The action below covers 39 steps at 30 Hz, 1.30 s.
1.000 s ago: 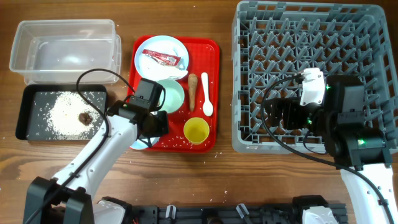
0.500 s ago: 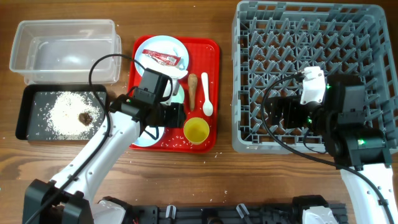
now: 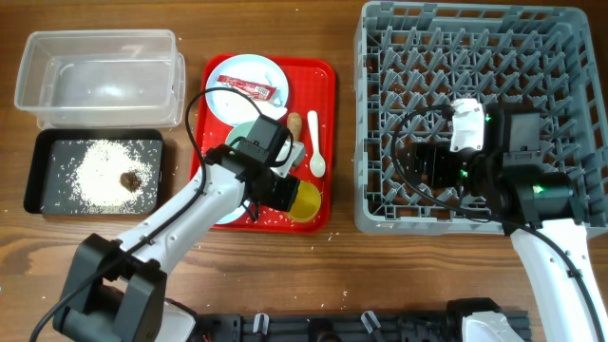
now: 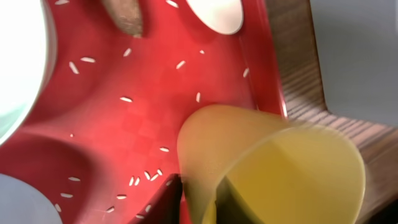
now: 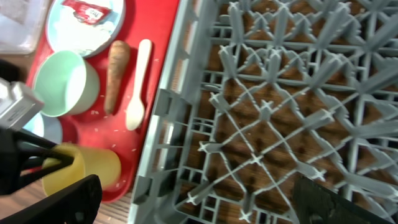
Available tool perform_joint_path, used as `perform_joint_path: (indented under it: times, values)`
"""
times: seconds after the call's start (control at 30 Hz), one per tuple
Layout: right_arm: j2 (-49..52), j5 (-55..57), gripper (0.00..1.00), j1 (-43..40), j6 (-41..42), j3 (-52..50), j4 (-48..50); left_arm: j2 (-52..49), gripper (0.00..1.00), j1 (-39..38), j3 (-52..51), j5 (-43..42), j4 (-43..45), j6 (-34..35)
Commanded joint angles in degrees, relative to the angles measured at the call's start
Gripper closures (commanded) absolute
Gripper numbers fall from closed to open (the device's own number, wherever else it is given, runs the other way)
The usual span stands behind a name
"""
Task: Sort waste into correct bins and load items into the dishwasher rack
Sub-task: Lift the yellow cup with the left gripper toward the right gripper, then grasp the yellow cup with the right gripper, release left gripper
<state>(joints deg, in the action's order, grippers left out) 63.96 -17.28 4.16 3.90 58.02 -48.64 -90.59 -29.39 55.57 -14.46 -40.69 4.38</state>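
Left fingers (image 3: 285, 193) clenched on the rim of the yellow cup (image 3: 304, 199). The cup is upright at the near right corner of the red tray (image 3: 326, 95); I can't tell if it's off the tray floor. Loose rice grains (image 4: 127, 99) lie around it. Right fingers (image 5: 62, 202) are spread wide, holding nothing, over the left part of the dishwasher rack (image 3: 475, 57). White spoon (image 3: 314, 152) and brown stick (image 3: 294, 123) lie just behind the cup. Sachet wrapper (image 3: 247, 87) is on the plate (image 3: 233, 104). Brown lump (image 3: 128, 179) is in the black tray (image 3: 38, 171).
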Motion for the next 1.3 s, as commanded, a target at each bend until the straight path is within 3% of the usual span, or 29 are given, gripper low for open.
perform_joint_path:
  times: [0.0, 0.07, 0.2, 0.27, 0.43, 0.67, 1.17, 1.27]
  values:
    - [0.3, -7.6, 0.00, 0.0, 0.5, 0.7, 1.5, 0.2, 0.96, 2.2, 1.2, -1.1, 0.4, 7.1]
    - [0.3, -12.2, 0.00, 0.0, 0.8, 0.7, 4.0, 1.4, 0.96, 4.1, 2.6, -6.7, 0.4, 8.5]
    - [0.3, -20.1, 0.00, 0.1, 5.1, 0.7, 10.6, 3.5, 0.96, 11.3, 7.1, -27.1, 0.8, 9.6]
    - [0.3, -22.3, 0.01, 0.2, 5.5, 0.7, 13.1, 3.5, 0.96, 15.1, 7.2, -39.7, 3.4, 11.1]
    - [2.6, -33.9, 0.00, 0.2, 5.0, 0.7, 20.5, 3.5, 0.96, 19.1, 7.2, -57.8, 9.7, 14.4]
    - [8.9, -55.2, 0.00, 0.4, 0.4, 0.7, 30.3, 3.5, 0.96, 19.1, 7.2, -64.4, 18.6, 25.1]
    - [13.4, -52.9, 0.01, 8.4, 2.4, 0.7, 40.6, 3.5, 0.96, 19.1, 7.2, -66.4, 22.9, 41.4]
    - [13.5, -52.1, 0.11, 9.4, 2.7, 0.7, 41.6, 3.5, 0.96, 19.1, 7.2, -67.6, 25.9, 45.3]
